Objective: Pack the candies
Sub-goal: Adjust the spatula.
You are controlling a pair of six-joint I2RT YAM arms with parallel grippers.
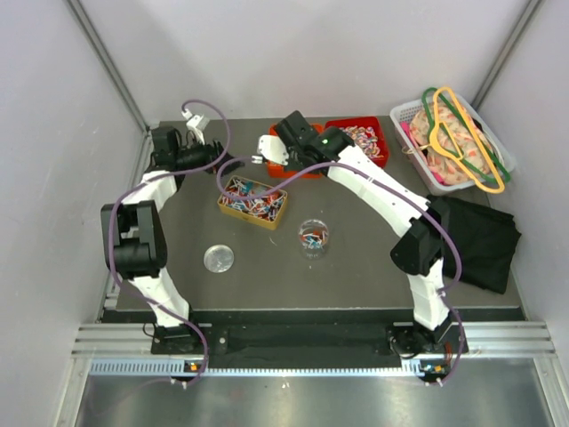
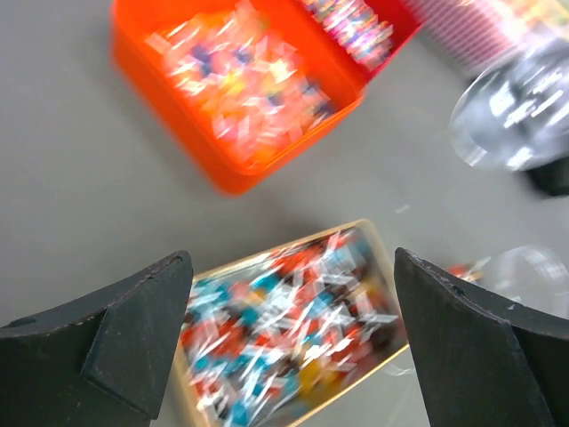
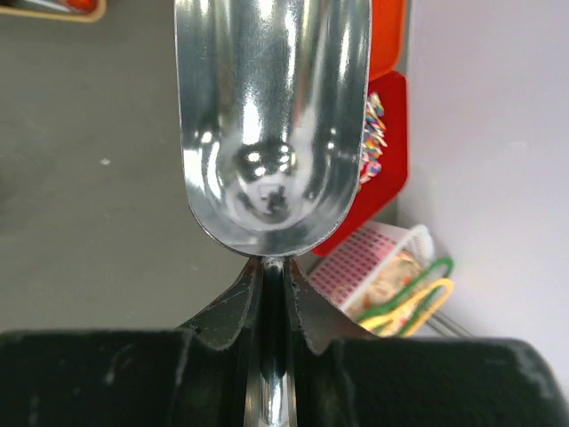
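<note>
My right gripper (image 3: 274, 277) is clamped on the scoop (image 3: 271, 116) handle, bowl empty, ready to dig candies (image 2: 284, 329). Left gripper (image 2: 292, 258) hangs wide open over their tan box (image 2: 302, 237).

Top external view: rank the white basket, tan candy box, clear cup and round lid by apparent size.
1. white basket
2. tan candy box
3. clear cup and round lid look about equal; I won't rank them.

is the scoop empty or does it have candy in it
Empty. In the right wrist view the scoop shows a bare shiny metal bowl, only reflections, nothing inside.
</note>
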